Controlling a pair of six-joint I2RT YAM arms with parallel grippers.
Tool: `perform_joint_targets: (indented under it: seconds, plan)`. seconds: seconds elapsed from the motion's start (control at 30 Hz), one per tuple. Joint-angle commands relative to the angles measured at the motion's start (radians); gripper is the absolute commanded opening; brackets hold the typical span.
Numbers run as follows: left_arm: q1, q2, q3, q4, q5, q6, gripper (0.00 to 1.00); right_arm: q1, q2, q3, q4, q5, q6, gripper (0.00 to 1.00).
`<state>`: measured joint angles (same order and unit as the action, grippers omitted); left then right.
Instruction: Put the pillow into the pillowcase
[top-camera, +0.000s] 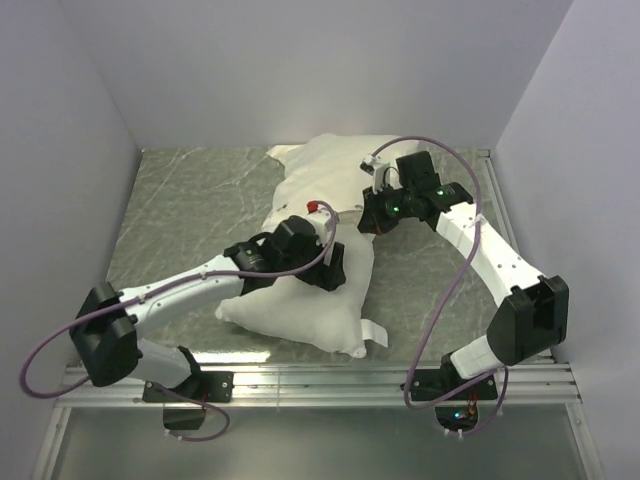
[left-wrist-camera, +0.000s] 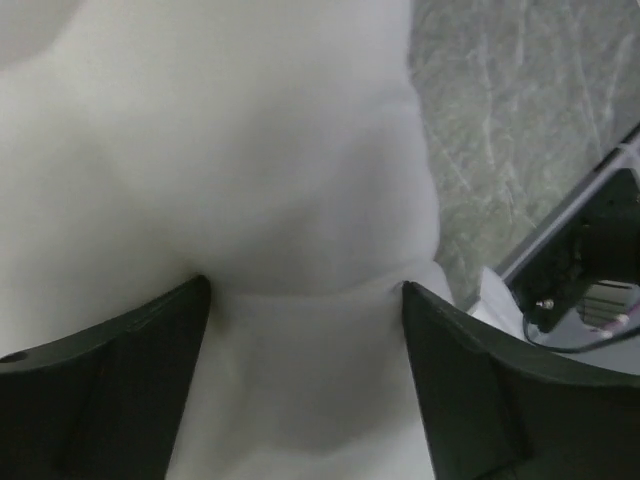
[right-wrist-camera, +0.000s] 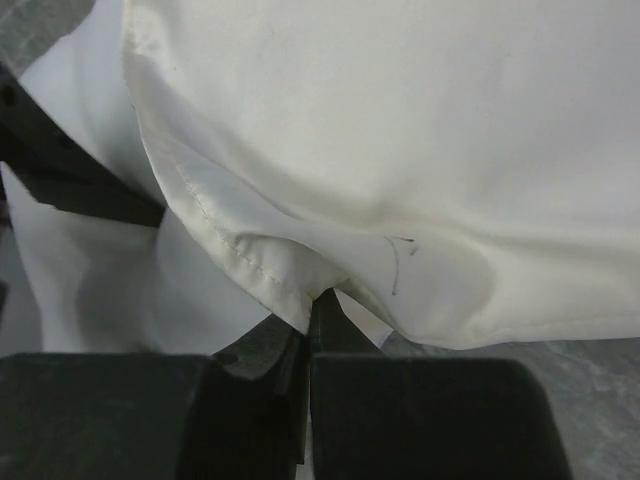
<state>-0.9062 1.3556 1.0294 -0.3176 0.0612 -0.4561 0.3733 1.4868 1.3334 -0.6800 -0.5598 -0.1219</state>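
One pillowcase hem (stitched edge) sits pinched in the right gripper; left gripper gapes over the pillow.

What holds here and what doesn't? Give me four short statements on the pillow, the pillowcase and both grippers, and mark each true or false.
1. The right gripper is shut on the hem of the pillowcase. True.
2. The left gripper is clamped shut on the pillow. False: its jaws stand wide open, one on either side of the white fabric.
3. The pillow lies wholly inside the pillowcase. False: its near end lies bare.
4. The pillowcase sits at the pillow's far end. True.
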Motion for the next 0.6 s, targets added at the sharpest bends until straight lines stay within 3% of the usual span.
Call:
perform_joint_targets:
  seconds: [0.0, 0.07, 0.1, 0.13, 0.47, 0.57]
  plan:
    - [0.003, 0.082, 0.012, 0.006, -0.054, -0.11, 0.8, 0.024, -0.085, -0.008, 0.053, -0.139, 0.088, 0.0]
    - [0.039, 0.155, 0.009, 0.031, -0.037, -0.156, 0.45, 0.03, -0.102, -0.022, 0.06, -0.16, 0.111, 0.0]
    - [0.09, 0.199, 0.012, 0.067, 0.033, -0.174, 0.11, 0.036, -0.114, -0.04, 0.062, -0.17, 0.12, 0.0]
    - [0.122, 0.22, 0.017, 0.095, 0.079, -0.19, 0.0, 0.042, -0.12, -0.051, 0.062, -0.172, 0.12, 0.0]
    - [0.397, 0.149, 0.084, 0.386, 0.345, -0.418, 0.0, 0.096, -0.203, -0.183, -0.065, -0.123, -0.034, 0.0]
    - [0.466, 0.134, 0.083, 0.423, 0.354, -0.472, 0.0, 0.108, -0.235, -0.165, -0.153, -0.217, -0.096, 0.0]
